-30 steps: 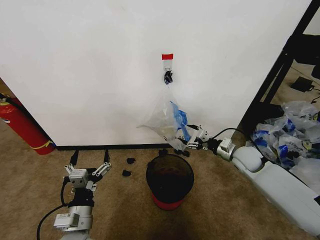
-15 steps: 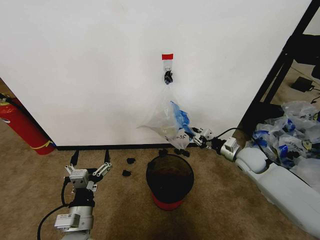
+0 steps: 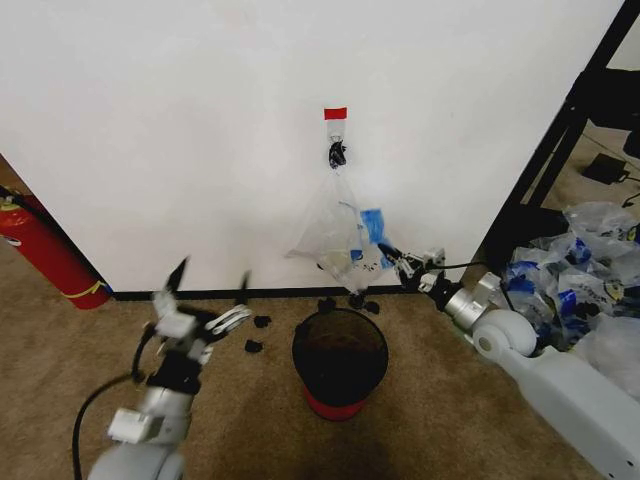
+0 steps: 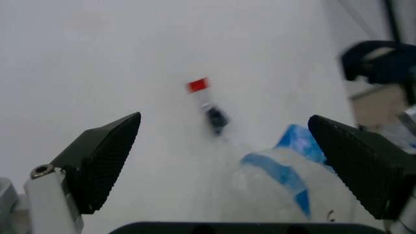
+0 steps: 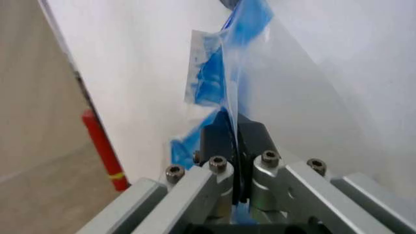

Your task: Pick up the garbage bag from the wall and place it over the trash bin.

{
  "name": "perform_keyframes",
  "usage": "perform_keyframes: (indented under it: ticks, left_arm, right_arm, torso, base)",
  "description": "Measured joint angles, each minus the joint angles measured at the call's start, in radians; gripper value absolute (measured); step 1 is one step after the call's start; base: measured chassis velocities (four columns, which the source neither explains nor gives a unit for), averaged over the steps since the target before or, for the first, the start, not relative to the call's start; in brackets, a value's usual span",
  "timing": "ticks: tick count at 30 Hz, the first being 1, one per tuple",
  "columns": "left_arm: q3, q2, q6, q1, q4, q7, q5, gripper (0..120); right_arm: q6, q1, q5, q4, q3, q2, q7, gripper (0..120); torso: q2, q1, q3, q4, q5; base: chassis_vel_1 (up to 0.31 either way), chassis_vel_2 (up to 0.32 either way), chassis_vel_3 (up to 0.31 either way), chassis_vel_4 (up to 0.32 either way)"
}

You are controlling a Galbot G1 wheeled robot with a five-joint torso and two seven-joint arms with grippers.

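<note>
- I see the right claw (image 3: 392,256) clamped tight on the garbage bag (image 3: 338,236) (hung from the wall (image 3: 200,120) hook).
- I see the left claw (image 3: 208,293) spread wide, empty, beside the trash bin (image 3: 339,362).

Tan carpet (image 3: 450,410), red fire extinguisher (image 3: 45,255) at left, seemingly a black rack (image 3: 560,130) at right.

Head view is looking forward and down from above at wall (image 3: 200,130), bin (image 3: 339,358) and floor. Left wrist view is facing the wall from farther back. Right wrist view is sitting close against bag (image 5: 260,92). All are sharing the bag.
</note>
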Motion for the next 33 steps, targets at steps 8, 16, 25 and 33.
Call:
perform_keyframes:
  ticks: [8,16,25,33]
  left_arm:
    - [0.222,0.301,0.207,-0.277,0.102,-0.092,-0.100,100]
    - [0.586,0.479,0.386,-0.641,0.189,-0.256,-0.171,100]
    - [0.996,0.468,0.634,-1.000,0.191,-0.627,-0.507,100]
    - [1.120,0.335,0.706,-1.167,0.264,-0.845,-0.749,100]
  right_arm:
    - [0.037,-0.018,0.042,-0.035,0.007,0.030,-0.064,0]
    - [0.053,-0.012,0.090,-0.048,0.006,0.083,-0.064,0]
    - [0.056,0.003,0.071,-0.061,-0.001,0.134,-0.073,0]
    - [0.059,0.011,0.041,-0.080,0.004,0.161,-0.087,0]
  torso:
    - [0.000,0.000,0.000,0.0007,-0.0003]
    - [0.000,0.000,0.000,0.0003,-0.0002]
    - [0.000,0.000,0.000,0.0007,0.0000]
    - [0.000,0.000,0.000,0.0001,0.0000]
  base:
    - [0.000,0.000,0.000,0.000]
    - [0.000,0.000,0.000,0.000]
    - [0.000,0.000,0.000,0.000]
    - [0.000,0.000,0.000,0.000]
